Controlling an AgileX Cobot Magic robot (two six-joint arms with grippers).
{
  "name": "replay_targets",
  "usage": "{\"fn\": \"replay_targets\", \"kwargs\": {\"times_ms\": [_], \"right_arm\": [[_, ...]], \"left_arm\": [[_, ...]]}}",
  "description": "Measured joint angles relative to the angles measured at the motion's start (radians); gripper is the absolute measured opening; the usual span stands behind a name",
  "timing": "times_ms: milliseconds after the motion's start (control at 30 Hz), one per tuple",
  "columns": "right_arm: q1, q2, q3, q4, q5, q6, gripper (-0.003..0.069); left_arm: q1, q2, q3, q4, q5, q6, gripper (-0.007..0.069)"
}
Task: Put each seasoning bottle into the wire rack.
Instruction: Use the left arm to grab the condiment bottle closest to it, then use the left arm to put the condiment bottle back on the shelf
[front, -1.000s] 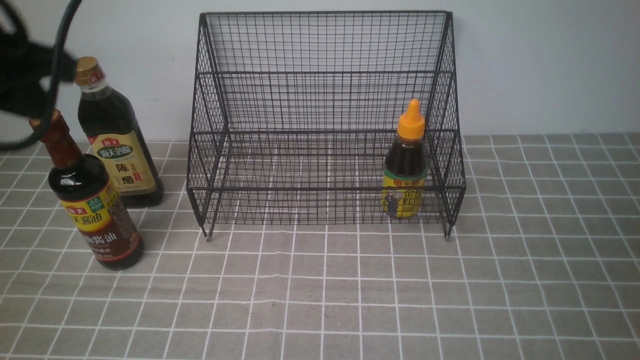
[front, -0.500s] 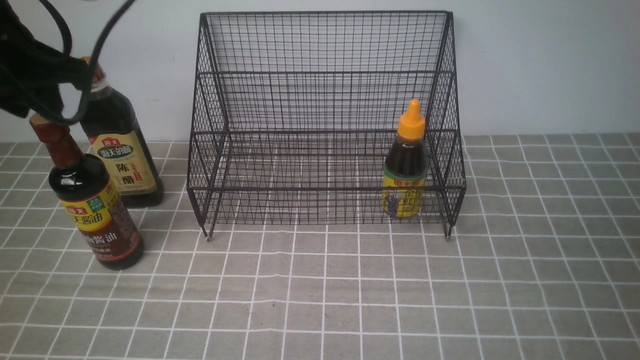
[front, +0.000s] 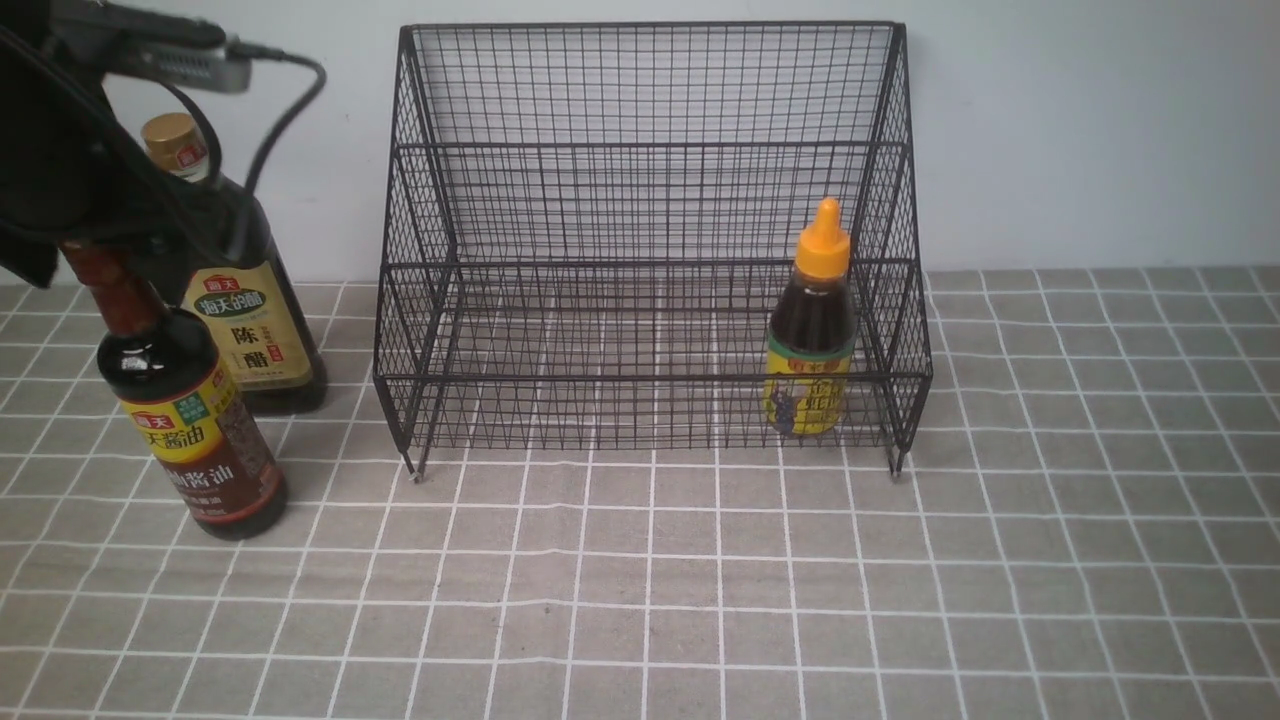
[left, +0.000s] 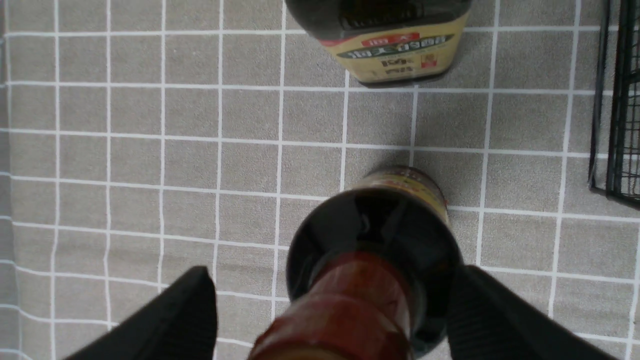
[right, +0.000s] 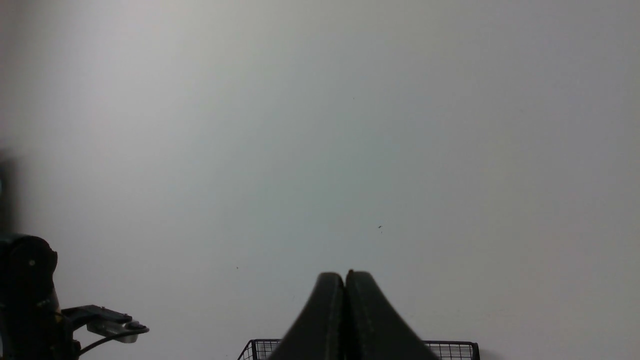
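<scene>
Front view: one bottle racked, two on the tabletop

Down in the lower tier of the black wire rack (front: 650, 200), toward its right side, the short orange-capped bottle (front: 812, 340) stands upright. Left of the rack, on the checked tabletop (front: 700, 580), are two tall ones: the gold-capped bottle (front: 235, 300) back by the wall (front: 1100, 120), the red-necked bottle (front: 185, 420) nearer. Over that red neck hangs the left claw (left: 330, 272), fingers spread wide either side (not pinching it). The right claw (right: 345, 275) is pressed together, empty, facing the wall.
</scene>
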Motion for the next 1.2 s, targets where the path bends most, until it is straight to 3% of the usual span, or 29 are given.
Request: {"fn": "replay_targets", "kwargs": {"times_ms": [67,167,233,933,1200], "right_arm": [[0.0,0.0,0.0,0.0,0.0,0.0,-0.0012],[0.0,0.0,0.0,0.0,0.0,0.0,-0.0012],[0.0,0.0,0.0,0.0,0.0,0.0,-0.0012],[0.0,0.0,0.0,0.0,0.0,0.0,-0.0012],[0.0,0.0,0.0,0.0,0.0,0.0,-0.0012]], "left_arm": [[0.0,0.009,0.0,0.0,0.0,0.0,0.0484],[0.0,0.016,0.0,-0.013,0.004,-0.005,0.0345],[-0.001,0.016,-0.005,-0.037,0.003,-0.006,0.0318],[0.0,-0.095,0.005,-0.062,0.05,-0.003,0.0263],[0.0,-0.189,0.005,-0.148,0.057,-0.003,0.0263]]}}
